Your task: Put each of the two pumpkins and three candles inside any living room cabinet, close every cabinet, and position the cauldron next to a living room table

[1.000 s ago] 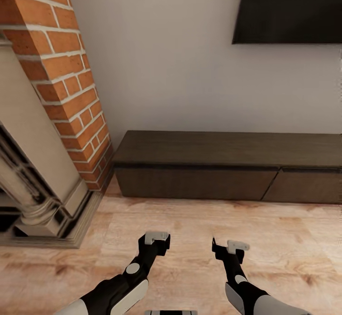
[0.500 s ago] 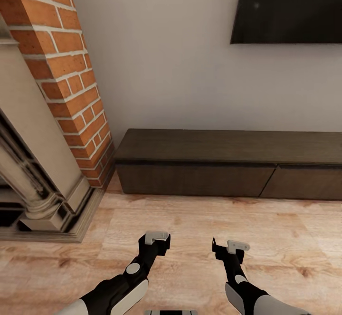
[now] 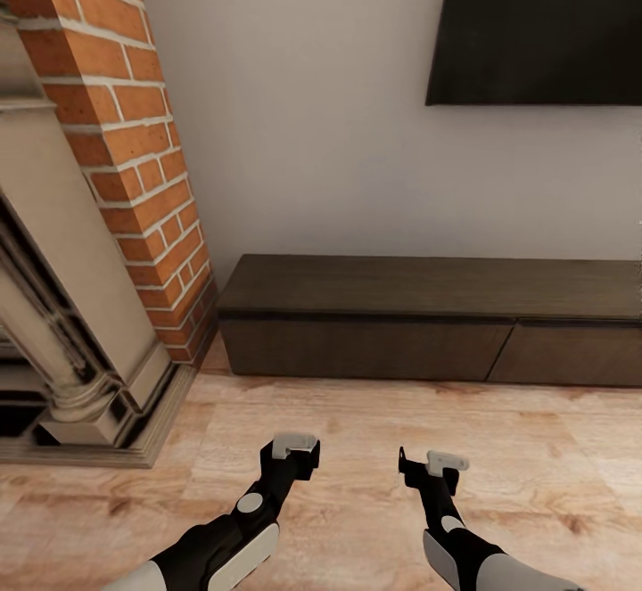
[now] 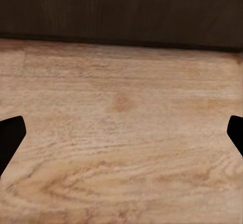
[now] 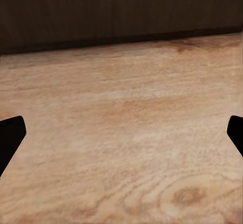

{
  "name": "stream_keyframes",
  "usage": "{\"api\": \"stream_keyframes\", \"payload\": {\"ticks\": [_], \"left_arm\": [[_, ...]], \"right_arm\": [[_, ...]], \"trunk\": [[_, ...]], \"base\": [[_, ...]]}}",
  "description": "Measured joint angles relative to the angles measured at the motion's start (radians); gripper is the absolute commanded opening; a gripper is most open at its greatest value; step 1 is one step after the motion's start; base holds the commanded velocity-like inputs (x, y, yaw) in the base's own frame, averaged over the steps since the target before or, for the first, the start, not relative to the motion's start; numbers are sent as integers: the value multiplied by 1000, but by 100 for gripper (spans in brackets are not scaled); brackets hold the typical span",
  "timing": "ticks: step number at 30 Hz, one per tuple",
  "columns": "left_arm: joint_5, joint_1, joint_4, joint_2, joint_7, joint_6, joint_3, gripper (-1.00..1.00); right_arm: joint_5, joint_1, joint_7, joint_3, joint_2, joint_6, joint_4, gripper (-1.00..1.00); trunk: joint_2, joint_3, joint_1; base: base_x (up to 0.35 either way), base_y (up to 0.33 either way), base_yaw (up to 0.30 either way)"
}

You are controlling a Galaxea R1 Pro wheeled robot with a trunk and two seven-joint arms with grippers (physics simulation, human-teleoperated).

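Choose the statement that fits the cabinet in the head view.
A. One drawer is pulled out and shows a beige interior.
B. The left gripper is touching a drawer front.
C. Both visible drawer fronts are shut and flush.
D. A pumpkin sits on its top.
C: both drawer fronts of the cabinet lie flush, its top is bare, and the left gripper hangs over the wooden floor, short of it.

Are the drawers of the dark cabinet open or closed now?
Closed: both drawer fronts of the cabinet sit flush, and no pale interior shows.
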Motion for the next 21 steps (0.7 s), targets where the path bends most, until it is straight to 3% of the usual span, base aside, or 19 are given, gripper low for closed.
{"api": "stream_keyframes", "payload": {"ticks": [10,17,21], "left_arm": [[4,0,0,0,0,40,6,100],[9,-1,-8,-4,0,148,89,100],[8,-1,-10,-6,0,184,108,100]], "right_arm": [[0,0,0,0,-2,0,0,100],[0,0,0,0,-3,0,0,100],[0,0,0,-1,-3,1,0,100]], "trunk": [[2,39,-4],[4,66,-8],[5,81,-9]], "base": [[0,0,0],[0,0,0],[0,0,0]]}}
